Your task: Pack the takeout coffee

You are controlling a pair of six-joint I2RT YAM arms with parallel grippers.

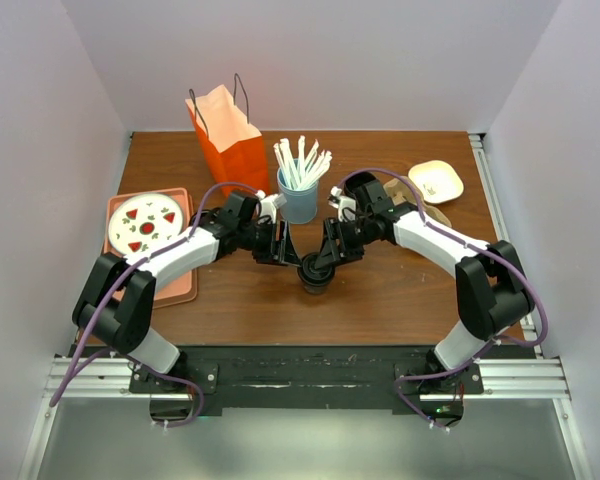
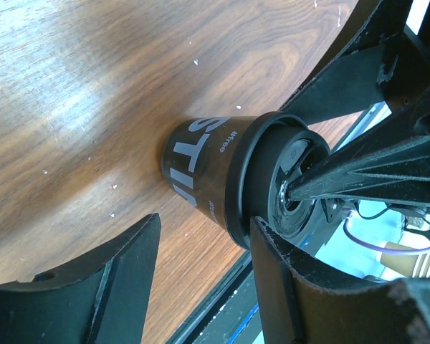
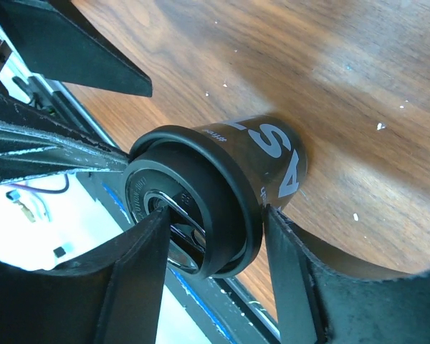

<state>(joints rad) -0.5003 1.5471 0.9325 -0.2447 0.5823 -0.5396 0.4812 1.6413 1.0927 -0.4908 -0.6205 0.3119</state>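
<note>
Takeout coffee (image 1: pixel 314 272) stands upright, axis vertical, near-centre on the table (image 1: pixel 400 290) between both arms: right gripper (image 3: pixel 215 215) straddles its black lid (image 3: pixel 193 193), clamped or not I can't tell; left gripper (image 2: pixel 206 222) is part open, one jaw at the lid rim.

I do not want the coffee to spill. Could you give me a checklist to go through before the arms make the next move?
1. The takeout coffee stands upright on the table: ok.
2. Its lid is seated on the cup: ok.
3. The right gripper has its jaws on either side of the lid, with a firm hold: cannot tell.
4. The left gripper is clear of the cup: not ok, one of its jaws is at the lid rim.
5. The orange bag stands upright: ok.
6. The way to the bag is free: not ok, the blue straw holder stands just behind the cup.
</note>
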